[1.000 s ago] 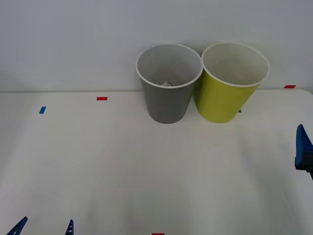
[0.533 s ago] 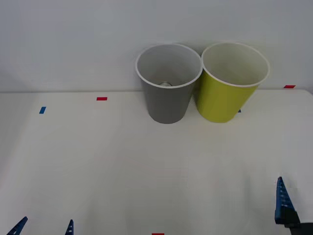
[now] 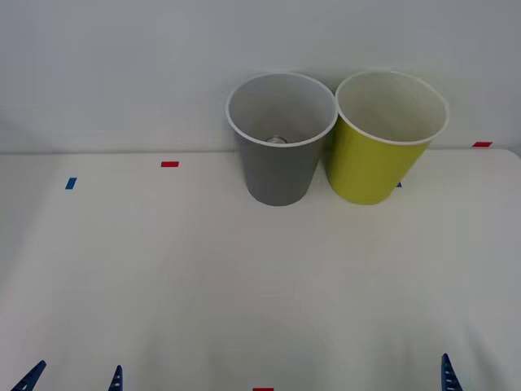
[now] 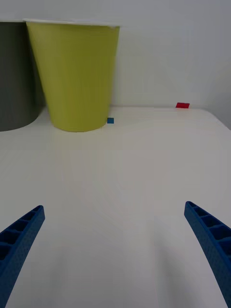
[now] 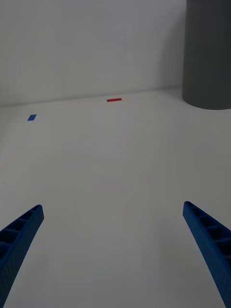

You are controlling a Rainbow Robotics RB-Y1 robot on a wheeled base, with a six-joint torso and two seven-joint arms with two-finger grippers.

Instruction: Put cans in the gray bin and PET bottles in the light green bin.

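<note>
Pulled back since a second ago, the right gripper (image 4: pixel 115 250) now sits low at the table's (image 3: pixel 163 285) near edge, fingers spread and empty, like the parked left gripper (image 3: pixel 73 379). A silver can (image 3: pixel 277 140) top shows inside the gray bin (image 3: pixel 277 175), beside the light green bin (image 3: pixel 378 167). Sorting looks finished; nothing remains to grasp.

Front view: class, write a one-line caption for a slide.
Gray bin with a can's silver top inside and light green bin stand side by side; both grippers rest low at the table's near edge.

You have the gray bin (image 3: pixel 281 142) upright at the table's far edge, a can (image 3: pixel 277 140) inside it; the light green bin (image 3: pixel 383 142) touches its right side.
</note>
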